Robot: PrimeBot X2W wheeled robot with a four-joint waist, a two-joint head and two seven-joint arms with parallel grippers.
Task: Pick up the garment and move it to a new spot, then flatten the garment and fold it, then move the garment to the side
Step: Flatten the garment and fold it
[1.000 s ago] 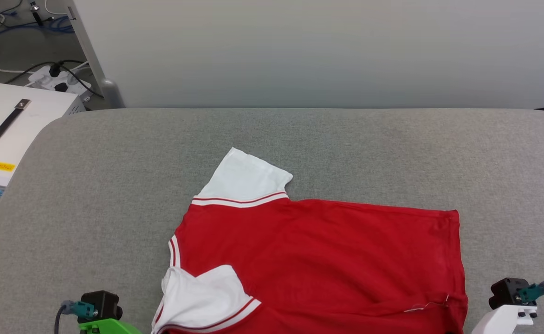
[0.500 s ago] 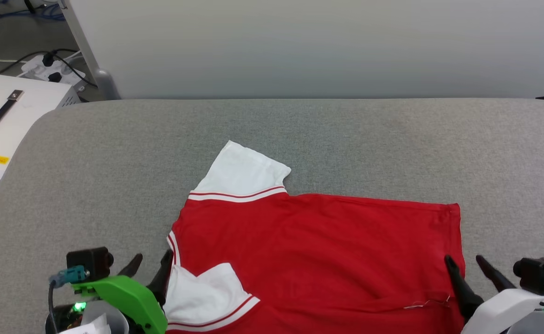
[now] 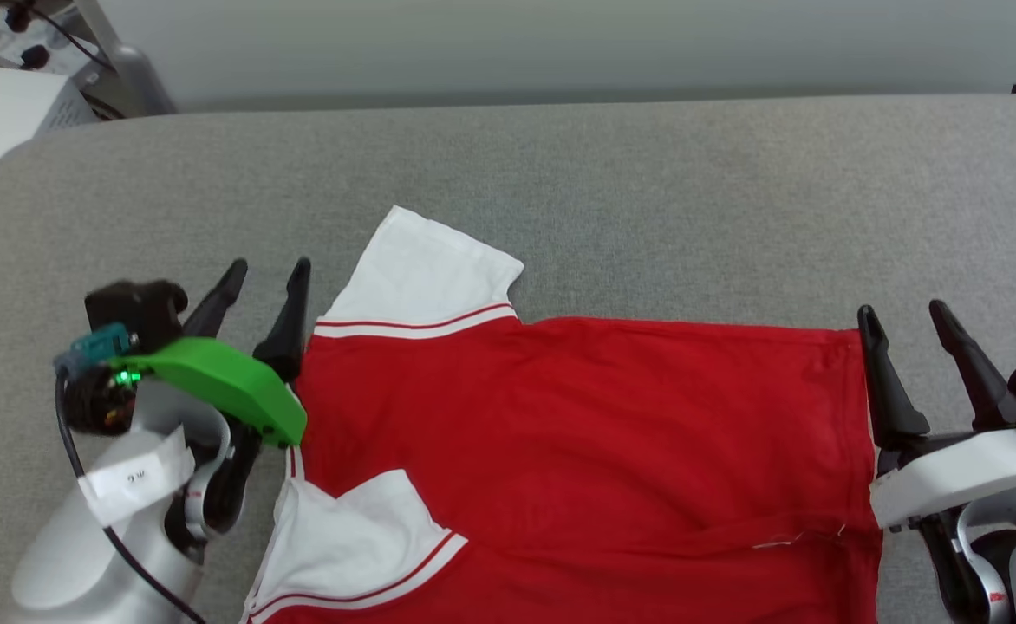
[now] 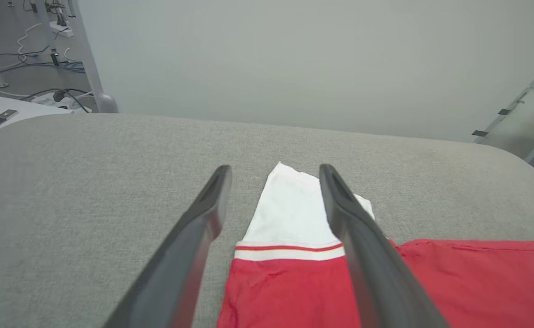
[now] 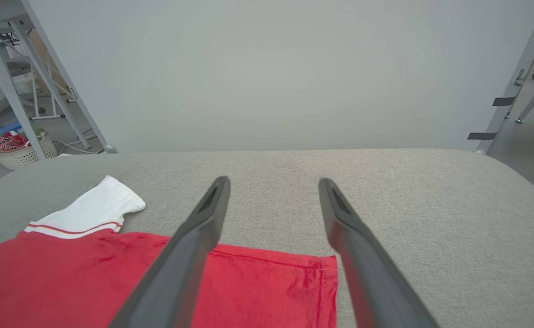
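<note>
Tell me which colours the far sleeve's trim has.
The trim is white with one thin red stripe, clearest in the left wrist view.

Red garment (image 3: 577, 433) lying flat on grey surface, 2 white striped-trim sleeves, near one folded inward

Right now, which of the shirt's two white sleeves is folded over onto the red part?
The sleeve nearest the robot lies folded onto the red body; the far sleeve sticks out over the grey surface.

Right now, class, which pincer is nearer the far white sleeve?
Left. The left pincer is just beside the far white sleeve; the right pincer stands at the garment's hem, across its red body.
</note>
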